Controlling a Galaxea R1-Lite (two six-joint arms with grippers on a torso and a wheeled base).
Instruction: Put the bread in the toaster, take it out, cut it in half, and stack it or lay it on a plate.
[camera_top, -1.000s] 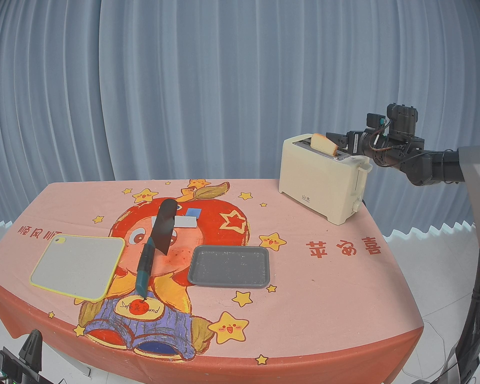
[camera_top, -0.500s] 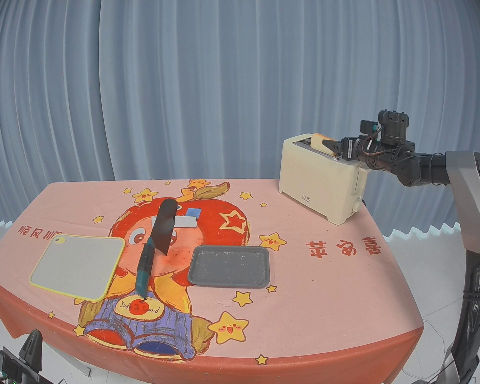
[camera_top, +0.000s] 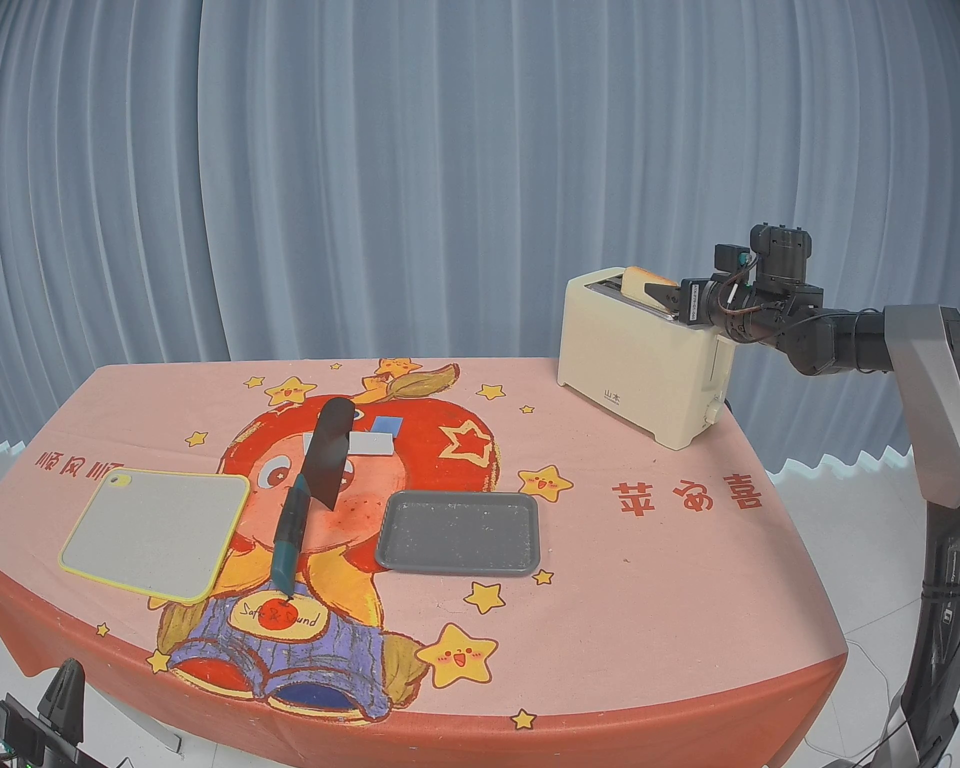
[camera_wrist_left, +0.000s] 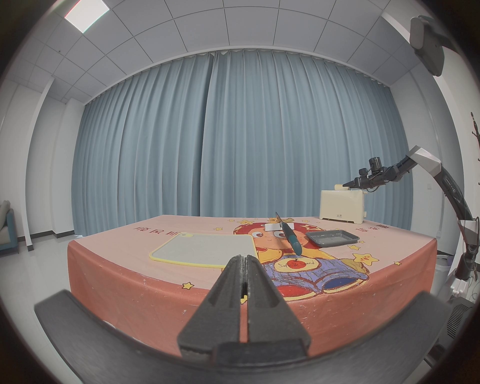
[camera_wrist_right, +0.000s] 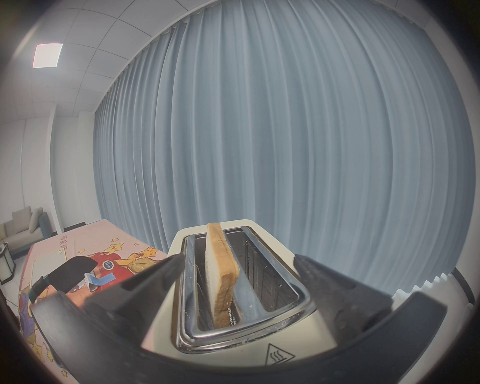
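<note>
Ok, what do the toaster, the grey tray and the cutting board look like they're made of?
Toaster: cream shell, smooth and low-gloss, probably plastic; its slot frame is mirror-bright with sharp reflections, so metal.
Grey tray: dark, dull, slightly speckled surface; plastic or coated metal, cannot tell which.
Cutting board: pale matte face with a yellow rim, likely plastic.

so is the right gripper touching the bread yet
Apart. The right wrist view shows the right gripper open, with a clear gap from each of its jaws to the bread standing in the toaster.
</note>
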